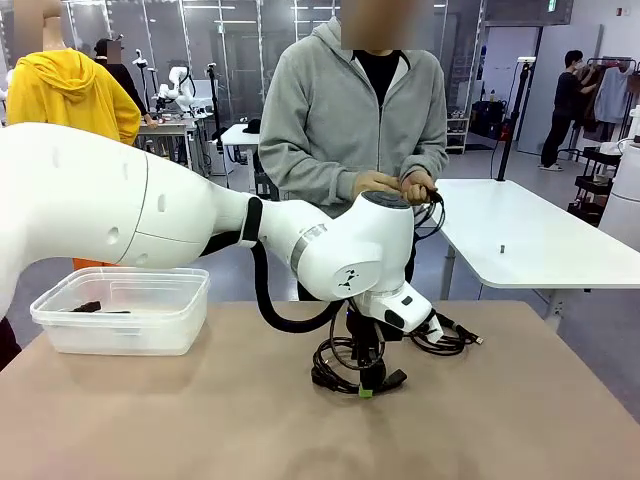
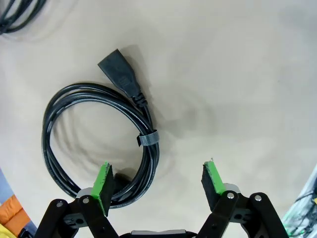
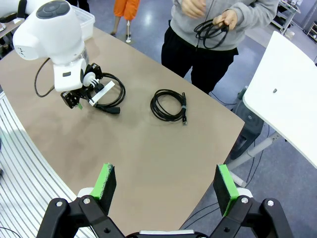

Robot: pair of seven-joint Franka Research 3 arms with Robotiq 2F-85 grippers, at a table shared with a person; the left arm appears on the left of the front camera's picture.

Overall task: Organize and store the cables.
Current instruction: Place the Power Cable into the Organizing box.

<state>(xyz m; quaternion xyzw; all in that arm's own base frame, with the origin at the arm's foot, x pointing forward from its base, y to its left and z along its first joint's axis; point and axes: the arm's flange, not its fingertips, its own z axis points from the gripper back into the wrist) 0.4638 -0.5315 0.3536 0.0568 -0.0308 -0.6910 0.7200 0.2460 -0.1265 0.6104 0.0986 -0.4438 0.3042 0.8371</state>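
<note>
One coiled cable (image 2: 151, 161) under my spread left pincer (image 2: 158, 173), strands off-centre in the gap; I'd centre them before closing.

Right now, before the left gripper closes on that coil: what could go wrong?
Left gripper is open with one pad over the edge of the coiled cable, the other over bare table: it may catch only some strands. The plug sticks out loose and could snag the bin rim on the way.
</note>
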